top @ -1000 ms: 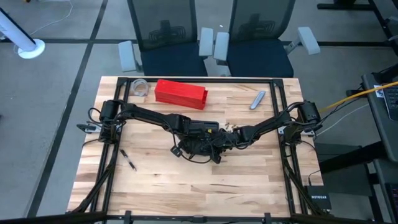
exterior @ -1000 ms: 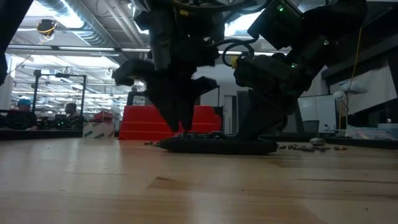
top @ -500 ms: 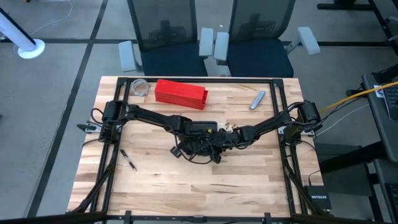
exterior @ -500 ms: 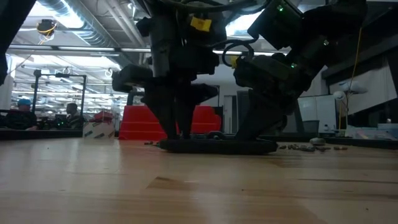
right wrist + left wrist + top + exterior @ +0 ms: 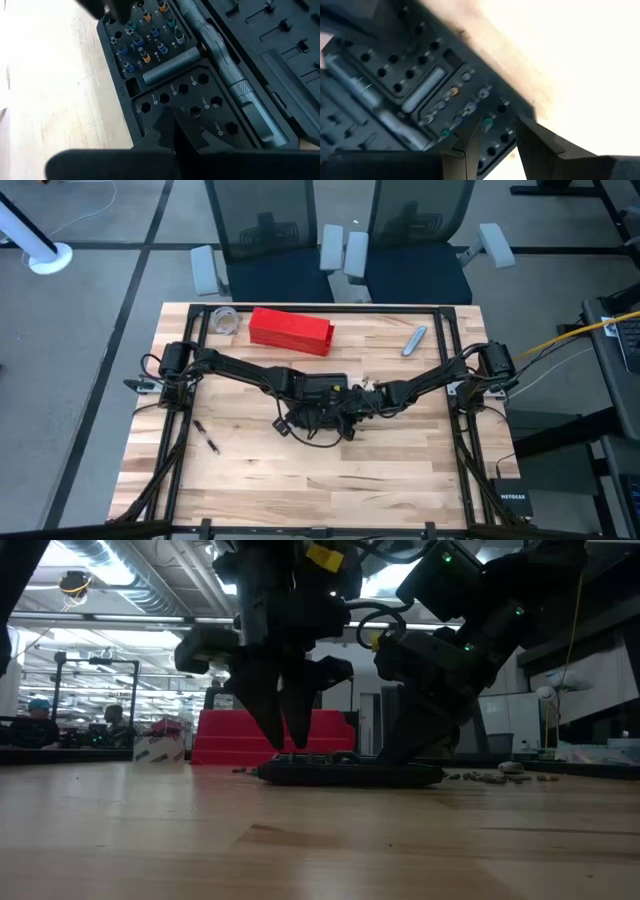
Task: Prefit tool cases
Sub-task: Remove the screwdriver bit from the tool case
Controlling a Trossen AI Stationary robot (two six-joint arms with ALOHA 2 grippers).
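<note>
The tool case (image 5: 350, 773) is seen lying open and flat near the middle of the table (image 5: 300, 480), with the red box (image 5: 290, 329) well behind it toward the far side and a few loose bits (image 5: 495, 778) scattered just to its right. The left gripper (image 5: 285, 735) is held point-down over the left part of the case, its fingers (image 5: 535, 145) parted by a narrow gap above the socket grid; nothing can be made out between them, though a small bit could be hidden there. The right gripper (image 5: 172, 132) is pressed down on the right part of the case, fingers fully closed on nothing, apparently steadying it. Several coloured bits (image 5: 145, 35) are already seated in their sockets beside a metal driver handle (image 5: 220, 55), while many sockets are unfilled. A risk is judged to lie in the descent: should the left fingers be lowered off-centre, a seated bit could be knocked loose or the light case shifted under the steadying arm. The two arms are crowded closely, so a collision is possible if either is swung sideways
</note>
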